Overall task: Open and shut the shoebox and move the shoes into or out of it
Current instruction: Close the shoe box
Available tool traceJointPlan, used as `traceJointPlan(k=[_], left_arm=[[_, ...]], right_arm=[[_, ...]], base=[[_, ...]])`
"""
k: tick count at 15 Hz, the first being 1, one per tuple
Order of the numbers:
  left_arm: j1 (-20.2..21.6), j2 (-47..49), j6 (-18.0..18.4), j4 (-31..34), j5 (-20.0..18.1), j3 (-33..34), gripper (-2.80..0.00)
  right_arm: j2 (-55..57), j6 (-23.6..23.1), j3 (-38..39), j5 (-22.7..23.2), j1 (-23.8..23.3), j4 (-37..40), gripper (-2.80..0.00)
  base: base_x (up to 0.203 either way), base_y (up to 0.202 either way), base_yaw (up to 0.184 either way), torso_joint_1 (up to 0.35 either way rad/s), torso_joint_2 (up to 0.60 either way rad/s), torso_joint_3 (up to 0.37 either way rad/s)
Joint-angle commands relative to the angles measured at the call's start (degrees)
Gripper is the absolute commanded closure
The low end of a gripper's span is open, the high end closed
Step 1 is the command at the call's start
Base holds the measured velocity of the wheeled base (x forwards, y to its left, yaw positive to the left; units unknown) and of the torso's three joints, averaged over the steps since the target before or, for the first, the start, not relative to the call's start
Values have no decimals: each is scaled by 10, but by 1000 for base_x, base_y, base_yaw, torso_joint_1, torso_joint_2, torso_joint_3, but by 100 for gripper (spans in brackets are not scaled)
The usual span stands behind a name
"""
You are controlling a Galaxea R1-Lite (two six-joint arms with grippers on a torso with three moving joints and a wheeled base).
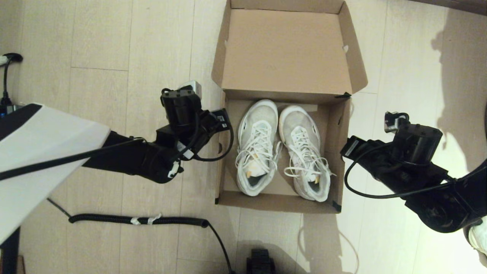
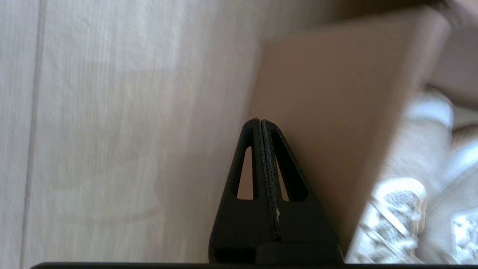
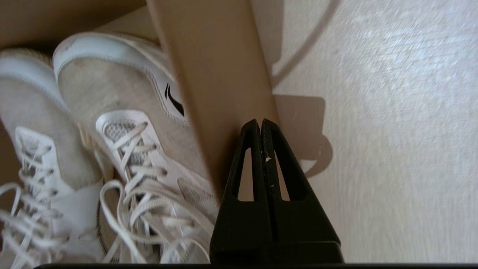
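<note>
The brown shoebox [image 1: 277, 201] stands open on the floor, its lid [image 1: 285, 49] folded back on the far side. Both white mesh shoes [image 1: 258, 144] lie side by side inside, toes toward the lid. My left gripper [image 1: 222, 121] hangs just outside the box's left wall. In the left wrist view this gripper [image 2: 260, 121] is shut and empty beside the wall [image 2: 328, 112]. My right gripper [image 1: 348, 147] hangs just outside the right wall. The right wrist view shows it [image 3: 260, 121] shut and empty, next to the wall [image 3: 213, 74] and the shoes [image 3: 123, 112].
A coiled black cable [image 1: 140, 220] lies on the wooden floor left of the box's near corner. A lone whitish shoe [image 1: 479, 236] shows at the lower right edge. A black object [image 1: 260, 262] sits at the bottom centre.
</note>
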Motion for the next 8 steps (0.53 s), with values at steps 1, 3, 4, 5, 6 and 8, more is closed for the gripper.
traceJointPlan(k=[1,3,4,5,6,8], left_arm=[[-13,-23,-2,-2,1,22,0],[-29,-43,-2,4,3,55,0],[-34,-53,-2,5,3,72,0],[-40,-63,-2,6,4,89,0],[-46,-76,-2,6,12,109,0],[-61,-93,-4,5,28,151,0]], right_arm=[[-16,2,17,1,14,-4,0],[-31,2,38,0,22,-4,0],[-34,2,47,0,24,-4,0],[-39,2,58,-1,26,-4,0],[-46,1,72,-2,30,-4,0],[-64,-2,100,-4,31,-4,0]], base=[[0,0,0,0,0,0],[0,0,0,0,0,0],[0,0,0,0,0,0],[0,0,0,0,0,0],[0,0,0,0,0,0],[0,0,0,0,0,0]])
